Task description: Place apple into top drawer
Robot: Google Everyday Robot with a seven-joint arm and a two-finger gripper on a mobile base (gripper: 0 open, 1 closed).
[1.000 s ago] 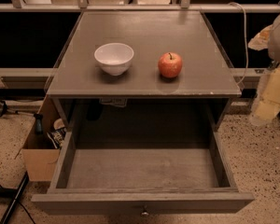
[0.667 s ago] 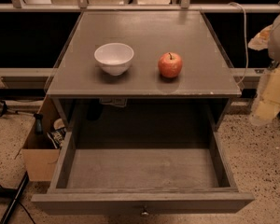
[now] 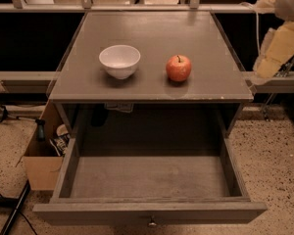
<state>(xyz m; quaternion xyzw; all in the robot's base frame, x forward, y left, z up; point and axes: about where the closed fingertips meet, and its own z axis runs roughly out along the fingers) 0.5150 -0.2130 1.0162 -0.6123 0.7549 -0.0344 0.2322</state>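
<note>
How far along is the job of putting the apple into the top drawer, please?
Done: the top drawer is pulled out, with nothing inside. In hand: nothing; the gripper hangs at the right edge, clear of the apple. Left: grasp the apple, which sits on the cabinet top beside the white bowl, and lower it into the drawer.

Matt wooden top drawer [image 3: 149, 211], glossy bowl [image 3: 119, 60], smooth apple [image 3: 179, 68], plastic hand [image 3: 278, 50] at right.

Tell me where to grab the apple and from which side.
I'd grip the apple across its round middle, coming down from above: it stands upright, stem up, on the cabinet top, with the bowl well apart to the left and nothing over it. The gripper hangs off the cabinet's right side, away from the apple.
</note>
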